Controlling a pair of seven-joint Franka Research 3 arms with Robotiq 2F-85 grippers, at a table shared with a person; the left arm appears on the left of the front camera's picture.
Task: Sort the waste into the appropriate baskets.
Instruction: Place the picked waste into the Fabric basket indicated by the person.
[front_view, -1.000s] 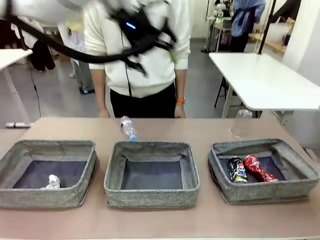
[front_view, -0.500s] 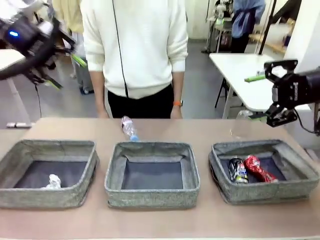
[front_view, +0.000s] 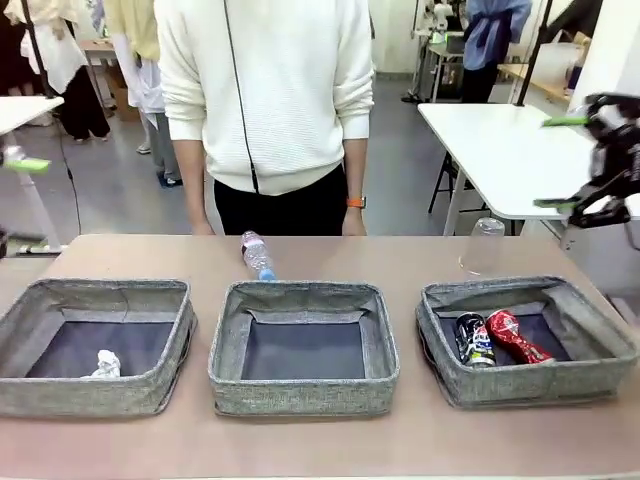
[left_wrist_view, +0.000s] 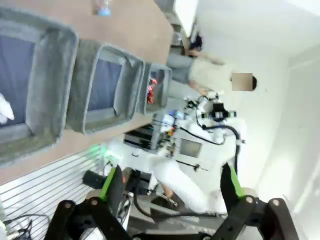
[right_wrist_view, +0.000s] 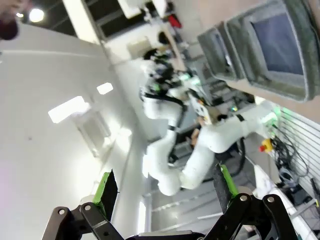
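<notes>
Three grey baskets stand in a row: left (front_view: 95, 291), middle (front_view: 300, 293), right (front_view: 500, 291). A crumpled paper ball (front_view: 105, 363) lies in the left one. In the right one lie a dark printed can (front_view: 474, 339) and a crushed red can (front_view: 518, 337). The middle basket holds nothing. Behind it on the table lies a clear bottle (front_view: 257, 255) with a blue cap. A clear cup (front_view: 484, 245) stands upside down behind the right basket. My left gripper (front_view: 12, 200) is open at the left edge, high above the table. My right gripper (front_view: 568, 162) is open at the right edge, also raised.
A person in a white sweater (front_view: 270, 90) stands at the far edge of the table. In the left wrist view the gripper (left_wrist_view: 170, 182) is open with the baskets (left_wrist_view: 52, 75) far off. The right wrist view's open gripper (right_wrist_view: 165, 185) faces the room.
Both arms have moved: the left from above the table's middle to the left edge, the right inward to the right edge. The waste has not moved.
</notes>
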